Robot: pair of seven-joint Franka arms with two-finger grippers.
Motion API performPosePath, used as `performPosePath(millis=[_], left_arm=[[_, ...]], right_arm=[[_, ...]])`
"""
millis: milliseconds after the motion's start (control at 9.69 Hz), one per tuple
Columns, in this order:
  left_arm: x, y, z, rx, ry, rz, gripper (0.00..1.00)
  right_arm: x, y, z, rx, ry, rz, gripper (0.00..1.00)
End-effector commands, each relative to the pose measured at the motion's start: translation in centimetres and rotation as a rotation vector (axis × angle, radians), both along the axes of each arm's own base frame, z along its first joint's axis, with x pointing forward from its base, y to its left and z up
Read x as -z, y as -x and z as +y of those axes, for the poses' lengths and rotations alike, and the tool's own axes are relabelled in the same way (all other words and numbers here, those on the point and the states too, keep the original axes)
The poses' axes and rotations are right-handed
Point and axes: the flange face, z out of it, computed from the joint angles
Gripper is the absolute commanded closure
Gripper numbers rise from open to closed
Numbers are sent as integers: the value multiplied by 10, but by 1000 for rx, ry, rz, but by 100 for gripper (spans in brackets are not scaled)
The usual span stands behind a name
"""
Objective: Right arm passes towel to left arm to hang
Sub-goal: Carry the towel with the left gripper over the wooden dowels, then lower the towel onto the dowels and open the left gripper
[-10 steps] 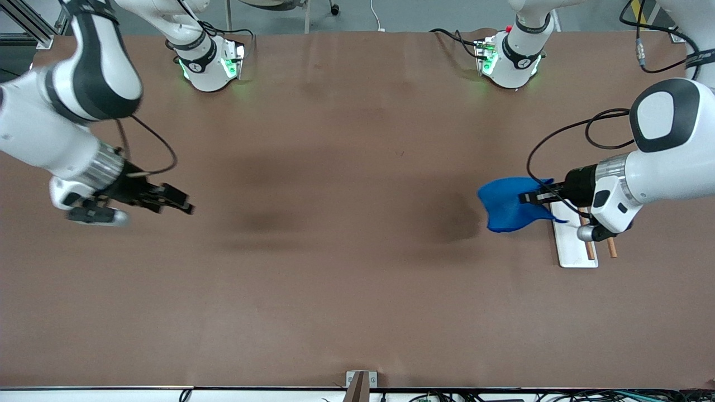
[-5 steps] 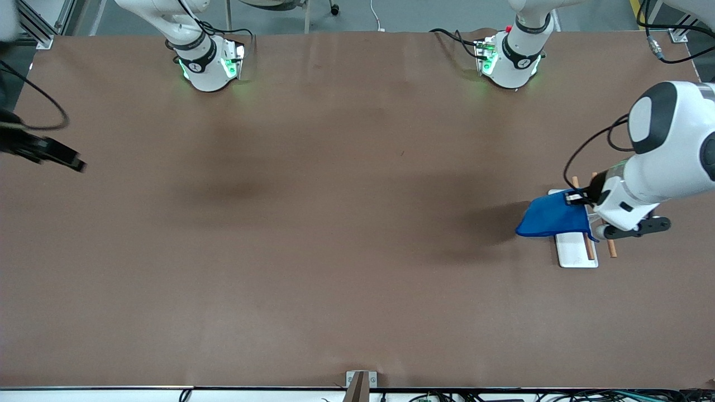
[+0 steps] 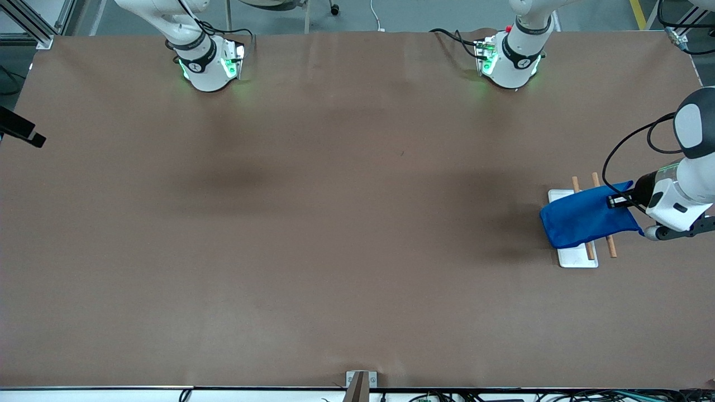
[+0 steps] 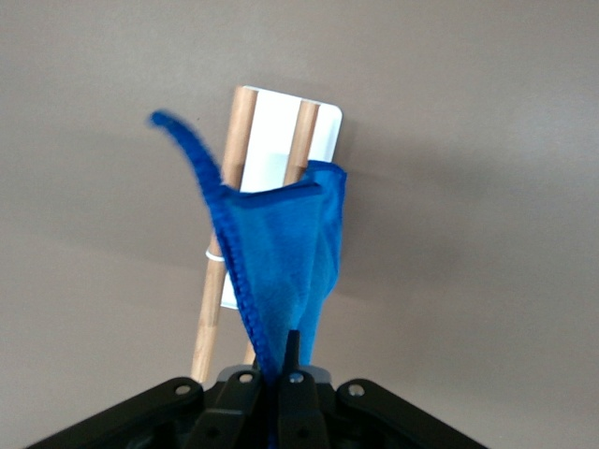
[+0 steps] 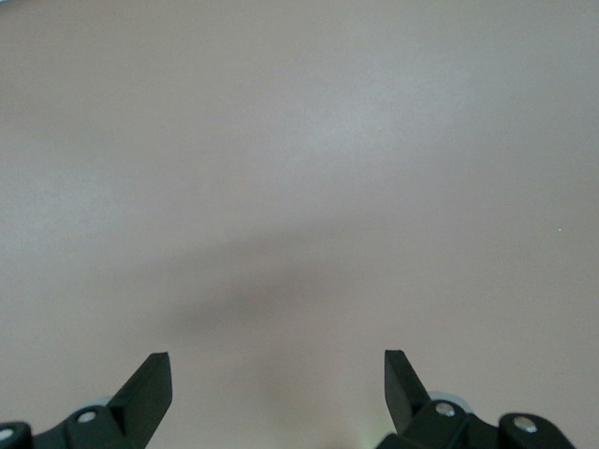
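Colours, towel at rack

Towel (image 3: 581, 218) plain bright blue; beneath it rack (image 3: 578, 258) base white, rods tan wood; surface (image 3: 335, 223) uniform brown.

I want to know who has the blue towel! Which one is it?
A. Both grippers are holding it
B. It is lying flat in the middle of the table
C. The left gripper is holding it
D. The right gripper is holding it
C. The left gripper is pinched shut on the towel, over the rack, while the right gripper is open and holds nothing.
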Motion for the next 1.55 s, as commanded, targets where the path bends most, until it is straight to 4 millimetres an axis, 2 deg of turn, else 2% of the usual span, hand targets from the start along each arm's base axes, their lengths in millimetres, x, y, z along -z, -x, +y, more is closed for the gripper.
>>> performPosePath(millis=[0, 206, 413, 722, 1032, 1135, 1238, 1444], left_arm=[[3, 16, 20, 58, 0, 30, 100], [5, 20, 57, 85, 17, 29, 100], [9, 25, 80, 101, 30, 34, 100], [45, 25, 112, 71, 61, 59, 96], [52, 23, 122, 69, 57, 39, 88], [50, 23, 123, 68, 54, 35, 66], [45, 21, 124, 69, 51, 30, 1], [21, 12, 133, 136, 48, -16, 0]], right_arm=[[2, 2, 0, -31, 24, 13, 0], [1, 2, -4, -98, 55, 19, 0], [-2, 2, -4, -94, 56, 13, 0], [-13, 1, -4, -57, 54, -12, 0], [-12, 2, -7, -49, 52, -7, 0], [-9, 2, -8, -46, 51, -1, 0], [-8, 3, -7, -48, 47, 9, 0], [-8, 3, -7, -50, 48, 4, 0]])
